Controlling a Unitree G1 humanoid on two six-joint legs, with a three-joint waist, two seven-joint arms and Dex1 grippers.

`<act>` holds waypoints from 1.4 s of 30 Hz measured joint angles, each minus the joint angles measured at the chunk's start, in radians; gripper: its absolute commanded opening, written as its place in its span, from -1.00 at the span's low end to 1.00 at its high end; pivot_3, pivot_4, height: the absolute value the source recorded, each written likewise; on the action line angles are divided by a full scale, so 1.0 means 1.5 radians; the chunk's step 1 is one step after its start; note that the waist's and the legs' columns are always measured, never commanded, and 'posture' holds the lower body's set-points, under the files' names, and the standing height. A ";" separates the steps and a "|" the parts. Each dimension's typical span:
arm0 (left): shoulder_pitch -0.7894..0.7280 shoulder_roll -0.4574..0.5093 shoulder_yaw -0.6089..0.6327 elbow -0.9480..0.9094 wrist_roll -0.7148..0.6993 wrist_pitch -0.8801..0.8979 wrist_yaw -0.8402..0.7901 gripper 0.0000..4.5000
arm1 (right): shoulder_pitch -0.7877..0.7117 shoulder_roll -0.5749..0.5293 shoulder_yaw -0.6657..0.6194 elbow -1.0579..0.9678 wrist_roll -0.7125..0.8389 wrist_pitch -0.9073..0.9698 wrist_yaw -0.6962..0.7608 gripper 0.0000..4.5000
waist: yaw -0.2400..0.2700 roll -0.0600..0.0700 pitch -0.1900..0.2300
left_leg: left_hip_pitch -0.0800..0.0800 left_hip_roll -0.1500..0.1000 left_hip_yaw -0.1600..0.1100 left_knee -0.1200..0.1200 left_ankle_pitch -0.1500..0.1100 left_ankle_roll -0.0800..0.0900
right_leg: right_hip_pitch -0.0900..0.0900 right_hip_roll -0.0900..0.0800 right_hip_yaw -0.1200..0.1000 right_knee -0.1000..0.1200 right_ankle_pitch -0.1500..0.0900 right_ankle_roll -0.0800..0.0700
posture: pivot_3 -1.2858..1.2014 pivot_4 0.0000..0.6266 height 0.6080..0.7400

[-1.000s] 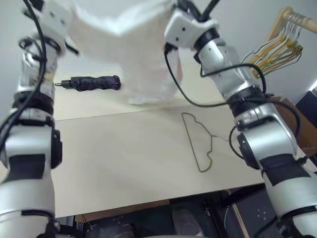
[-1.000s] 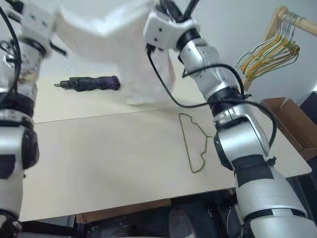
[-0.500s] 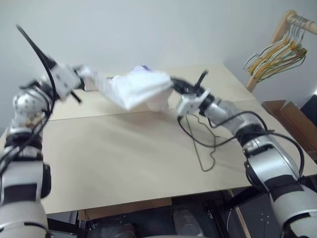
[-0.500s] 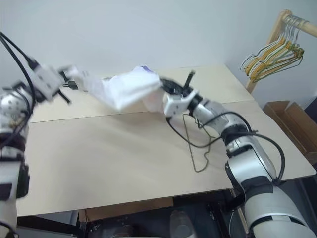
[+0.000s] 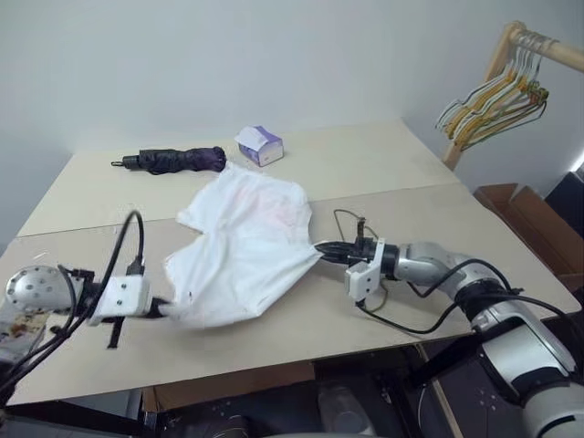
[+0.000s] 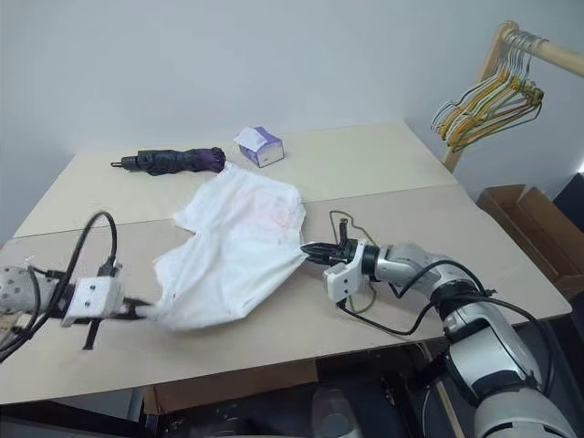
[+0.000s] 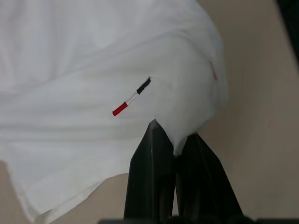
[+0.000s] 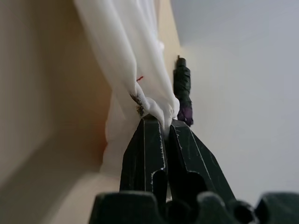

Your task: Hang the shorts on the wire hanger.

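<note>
Both tools, left tool (image 5: 169, 308) and right tool (image 5: 326, 247), clamp the shorts (image 5: 245, 246) spread mid-frame on the worktop (image 5: 383, 169); the wire hanger lies uncovered by the cloth, just right of it, under the right tool.

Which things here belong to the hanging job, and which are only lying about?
For the job:
- white cloth shorts, pinched by left gripper and right gripper
- thin olive-green wire hanger

Lying about:
- dark folded umbrella
- small purple-and-white box
- bunch of yellow and green hangers

Both arms low, outstretched; left hand (image 5: 162, 308) pinched closed, right hand (image 5: 321, 248) pinched closed, pointing inward.
</note>
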 measured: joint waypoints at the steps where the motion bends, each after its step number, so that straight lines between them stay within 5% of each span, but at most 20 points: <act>1: 0.024 0.013 0.001 -0.026 -0.011 0.015 -0.018 -0.98 | 0.015 -0.012 0.000 -0.017 -0.007 0.005 0.006 -1.00 | 0.001 0.000 0.000 | 0.000 0.000 0.000 0.000 0.000 0.000 | 0.000 0.000 0.000 0.000 0.000 0.000 | -0.14 -1.00 1.00; 16: 0.195 0.063 0.070 -0.155 -0.032 0.051 -0.115 -0.98 | 0.246 -0.115 -0.015 -0.390 0.254 0.187 0.287 -1.00 | 0.011 0.000 0.000 | 0.000 0.002 0.001 0.000 0.000 0.000 | 0.000 0.000 -0.001 0.001 -0.003 -0.005 | -0.16 -1.00 1.00; 17: 0.195 0.063 0.071 -0.155 -0.030 0.049 -0.116 -0.99 | 0.254 -0.115 -0.016 -0.406 0.265 0.204 0.300 -0.87 | 0.012 0.000 0.000 | 0.000 0.002 0.001 0.000 0.000 0.000 | 0.000 0.000 -0.001 0.001 -0.004 -0.006 | -0.16 -1.00 1.00; 25: 0.159 0.067 0.065 -0.081 -0.018 0.008 -0.120 0.00 | 0.297 -0.151 -0.024 -0.517 0.361 0.314 0.424 0.29 | 0.016 -0.001 0.000 | -0.002 0.002 0.001 0.000 0.000 0.000 | 0.000 0.000 -0.001 0.001 -0.004 -0.006 | -0.15 -1.00 1.00; 30: 0.078 0.134 0.037 -0.012 -0.103 0.025 -0.123 0.65 | 0.345 -0.220 -0.071 -0.586 0.457 0.403 0.498 0.98 | 0.028 -0.002 0.001 | -0.003 0.002 0.002 0.001 -0.004 -0.005 | -0.001 0.000 -0.002 0.001 -0.004 -0.007 | -0.15 -1.00 1.00; 33: -0.042 0.131 0.021 0.027 -0.156 0.071 -0.123 0.97 | 0.363 -0.233 -0.132 -0.604 0.516 0.475 0.507 1.00 | 0.034 -0.002 0.001 | -0.003 0.003 0.002 0.001 -0.004 -0.005 | 0.000 0.000 -0.002 0.000 -0.004 -0.007 | -0.16 -1.00 1.00; 38: -0.203 -0.001 0.024 0.034 -0.230 0.237 -0.089 0.97 | 0.391 -0.210 -0.234 -0.615 0.585 0.600 0.470 1.00 | 0.041 -0.002 0.001 | -0.003 0.003 0.002 0.001 -0.002 -0.002 | 0.000 0.000 -0.003 0.000 -0.001 -0.002 | -0.19 -1.00 1.00; 42: -0.237 -0.081 0.030 -0.024 -0.293 0.380 -0.017 0.97 | 0.417 -0.190 -0.275 -0.659 0.563 0.793 0.382 1.00 | 0.039 -0.002 0.001 | -0.004 0.003 0.002 0.001 0.000 0.000 | -0.002 0.000 -0.003 0.000 -0.001 -0.001 | -0.21 -1.00 1.00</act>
